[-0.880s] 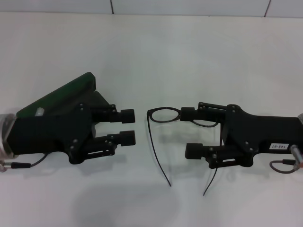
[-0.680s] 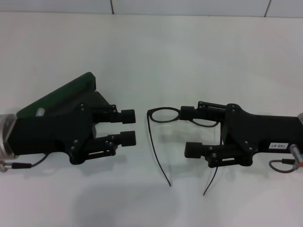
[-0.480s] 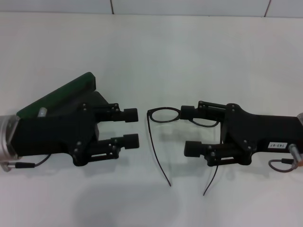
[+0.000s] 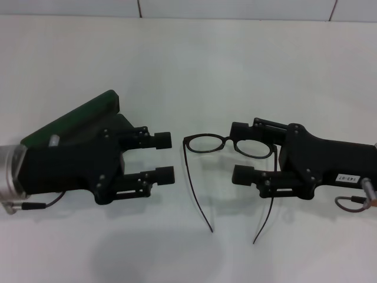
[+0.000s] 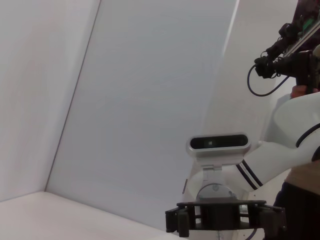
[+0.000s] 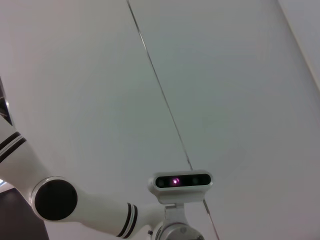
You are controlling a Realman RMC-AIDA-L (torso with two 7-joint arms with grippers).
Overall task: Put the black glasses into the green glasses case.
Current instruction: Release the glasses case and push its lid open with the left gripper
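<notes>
The black glasses [image 4: 227, 142] lie unfolded on the white table, lenses toward the far side and the temple arms running toward me. My right gripper [image 4: 240, 151] is open and empty well above their right half, with the right lens below its two fingers. My left gripper [image 4: 165, 157] is open and empty a short way left of the glasses, not touching them. The green glasses case [image 4: 73, 119] lies open and slanted at the left, partly hidden behind my left gripper's body.
The white table [image 4: 188, 71] stretches back to a tiled wall edge. The left wrist view shows the right arm's camera [image 5: 218, 143] and gripper body [image 5: 225, 220] against a pale wall. The right wrist view shows the left arm's camera [image 6: 182, 181].
My right gripper has drawn back to the right, uncovering the right lens. My left gripper has edged right toward the glasses. The glasses and case have not moved.
</notes>
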